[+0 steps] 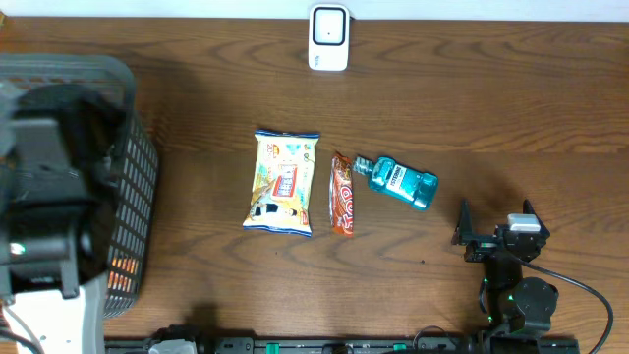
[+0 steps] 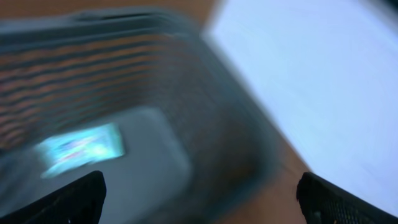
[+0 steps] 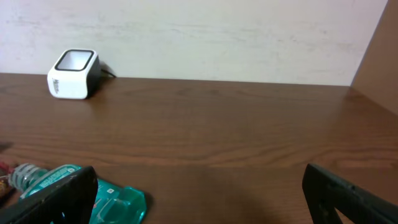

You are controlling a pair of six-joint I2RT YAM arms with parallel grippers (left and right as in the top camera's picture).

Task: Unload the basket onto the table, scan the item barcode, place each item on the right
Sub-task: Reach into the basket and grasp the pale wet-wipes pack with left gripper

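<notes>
Three items lie mid-table: a yellow snack bag (image 1: 283,183), an orange bar (image 1: 342,195) and a teal mouthwash bottle (image 1: 398,181). The white scanner (image 1: 328,37) stands at the far edge. My left gripper (image 2: 199,200) hangs open over the dark basket (image 2: 186,74); below it, blurred, lies a white item with a bluish label (image 2: 81,146). My right gripper (image 1: 496,220) rests open on the table, right of the bottle (image 3: 93,196), with nothing between its fingers. The scanner (image 3: 73,74) shows far off at the left of the right wrist view.
The dark mesh basket (image 1: 138,138) fills the table's left side, with my left arm (image 1: 44,206) above it. A pale wall runs behind the far edge of the table (image 3: 236,130).
</notes>
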